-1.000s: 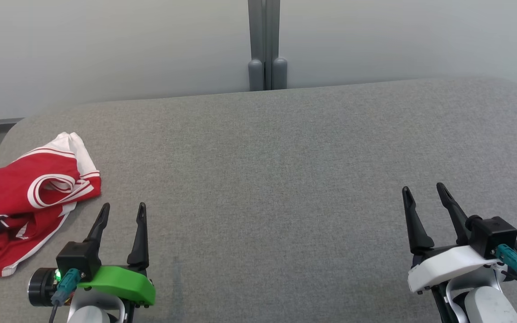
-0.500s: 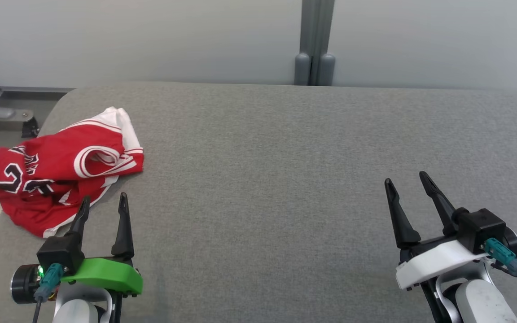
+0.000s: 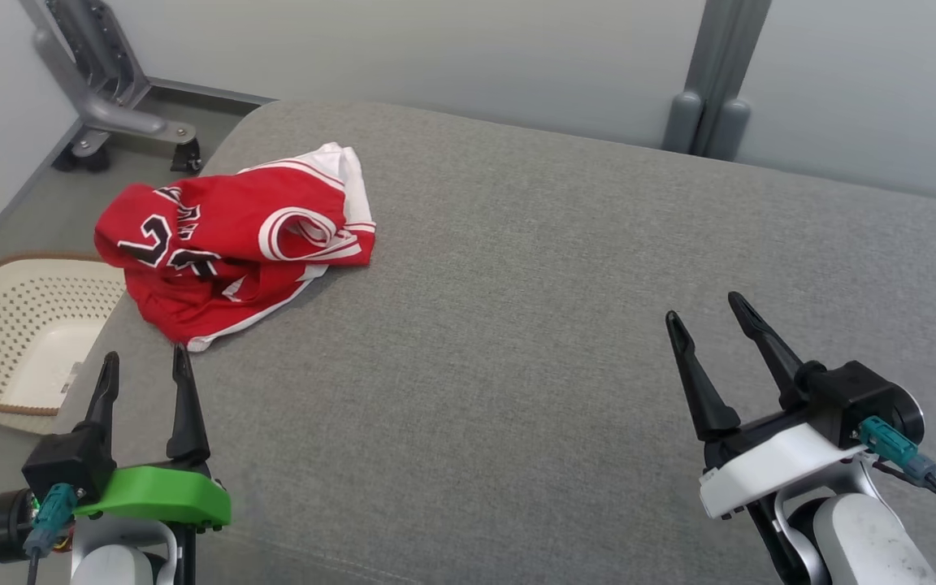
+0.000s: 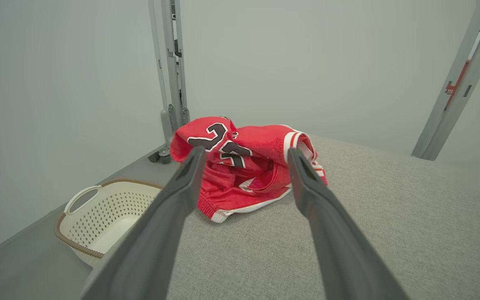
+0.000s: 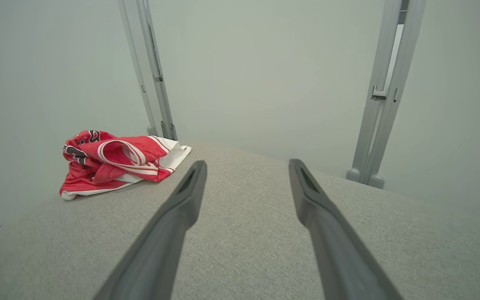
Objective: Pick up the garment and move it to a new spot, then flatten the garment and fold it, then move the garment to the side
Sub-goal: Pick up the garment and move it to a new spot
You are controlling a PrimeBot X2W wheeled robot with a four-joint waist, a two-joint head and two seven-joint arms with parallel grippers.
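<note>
Nothing in the task is done yet. The crumpled red sports jersey with white trim and black numbers (image 3: 232,244) lies in a loose heap near the far left corner of the grey fabric-covered table (image 3: 517,325). Its bunched side reaches the table's left edge and looks to bulge slightly past it. It is neither spread out nor folded, and nothing is touching it.

The left jaws are wide apart and hold nothing. Their long dark fingers (image 3: 185,406) hover over the near left corner, pointing at the jersey with a strip of bare cloth between. In the left wrist view the jersey (image 4: 244,175) sits framed between those fingers, so this arm seems lined up to reach for it. The right jaws are spread just as wide and are also empty, with their fingers (image 3: 691,374) by the near right side, well apart from the jersey.

A cream perforated plastic basket (image 3: 5,333) stands on the floor beside the left edge.

Every step remains: the pick-up and move, then the flattening, the fold, and the final move aside.
</note>
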